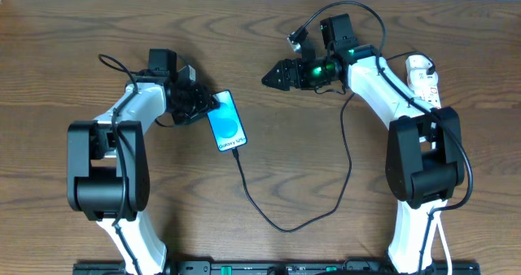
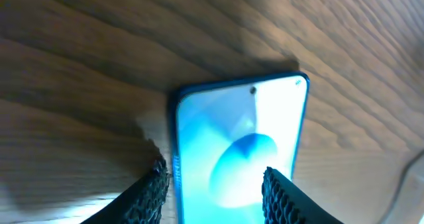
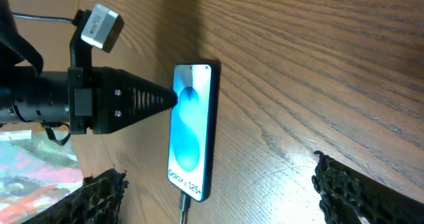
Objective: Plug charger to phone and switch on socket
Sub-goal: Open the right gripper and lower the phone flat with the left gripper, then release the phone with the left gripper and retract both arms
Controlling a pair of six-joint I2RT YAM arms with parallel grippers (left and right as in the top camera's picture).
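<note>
Nearest the arm bases, toward 6 o'clock on the brown wood-grain table [image 1: 269, 15]: the slack loop of the long thin black charger cable [image 1: 284, 226]. Climbs from there to the 5 o'clock end of the small rectangular phone with the bright blue screen [image 1: 226, 122]. Small black connector tip [image 3: 185, 209] seated at that end, so judged already plugged in. Phone flat on the wood, left of centre, long axis about 11 to 5 o'clock.

Just at 9 o'clock of the phone's upper end: the black left gripper [image 1: 205, 106], jaws part-way apart, nothing visibly pinched. Cannot tell whether a pad touches the phone's edge.

Farther up, near centre: the black right gripper [image 1: 270, 76], pointing to 9 o'clock, jaws spread wide, holding nothing.

Coming move judged to be the switch. Off at 3 o'clock of the right gripper, behind its own wrist and well apart from the left arm: the white elongated power strip. Long axis seemingly 12 to 6, mostly hidden under the right arm. Calls for that arm, much the nearer, swung round from 9 toward 3 o'clock.

Seen from overhead only: the power strip. Given by the right wrist and overhead views: the connector tip at the phone and the left gripper's tip against the phone's edge. In the left wrist view, only two textured fingers [image 2: 149, 194] over the glowing screen. Plug end of the charger cable not traceable in any view
</note>
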